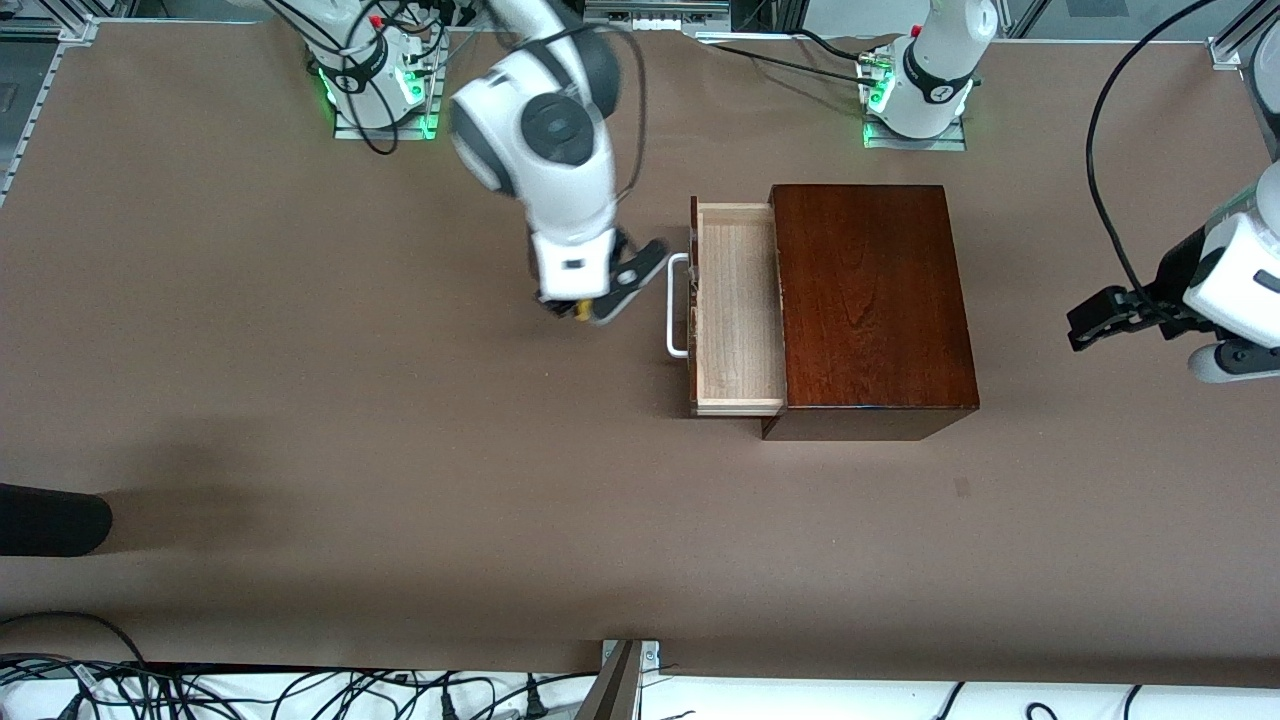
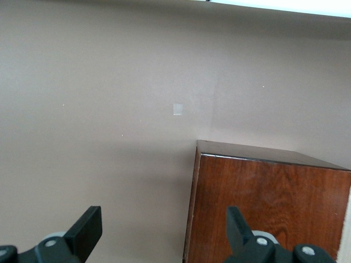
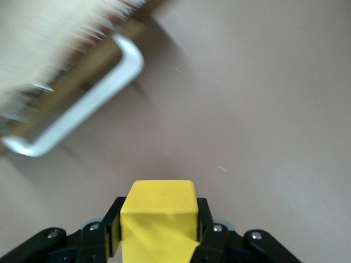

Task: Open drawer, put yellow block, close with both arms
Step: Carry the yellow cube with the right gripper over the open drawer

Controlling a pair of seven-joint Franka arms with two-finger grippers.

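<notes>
The drawer [image 1: 738,310] stands pulled out of the dark wooden box [image 1: 870,300], its pale-wood tray bare, its white loop handle [image 1: 676,305] toward the right arm's end. My right gripper [image 1: 580,310] is shut on the yellow block [image 1: 581,311] and holds it above the table beside the handle. In the right wrist view the block [image 3: 159,216] sits between the fingers, with the handle [image 3: 82,109] ahead. My left gripper [image 1: 1100,322] is open and empty, waiting above the table at the left arm's end; its wrist view shows the box [image 2: 269,203].
A dark object [image 1: 50,520] pokes in at the table's edge at the right arm's end, nearer the front camera. Cables [image 1: 250,690] lie along the front edge. A small pale mark [image 2: 177,109] is on the table.
</notes>
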